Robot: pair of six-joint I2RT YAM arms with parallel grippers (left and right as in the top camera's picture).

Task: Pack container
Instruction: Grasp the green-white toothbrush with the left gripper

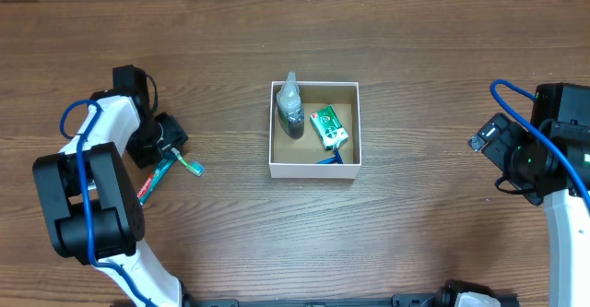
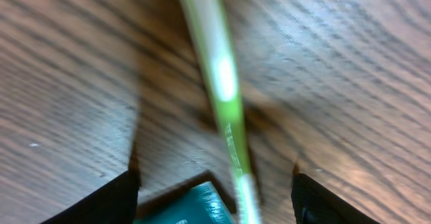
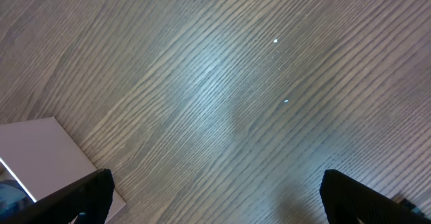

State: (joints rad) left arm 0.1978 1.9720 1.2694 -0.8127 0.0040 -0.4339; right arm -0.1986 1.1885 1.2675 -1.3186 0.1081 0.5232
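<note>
My left pincer (image 2: 215,182) spread astride toothbrush (image 2: 223,83) | I'd pinch the handle alone, missing toothpaste (image 2: 192,207) just beside | container (image 1: 314,170) at 3 o'clock | right pincer (image 3: 215,190) spread, idle

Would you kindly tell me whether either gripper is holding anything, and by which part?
Nothing is held. The left gripper is open astride the handle of the green toothbrush; the right gripper is open above the table.

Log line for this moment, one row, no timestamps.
white cardboard box: holds clear spray bottle, green packet | left end effector: open, straddling green toothbrush on wooden table | right end effector: open, empty
</note>
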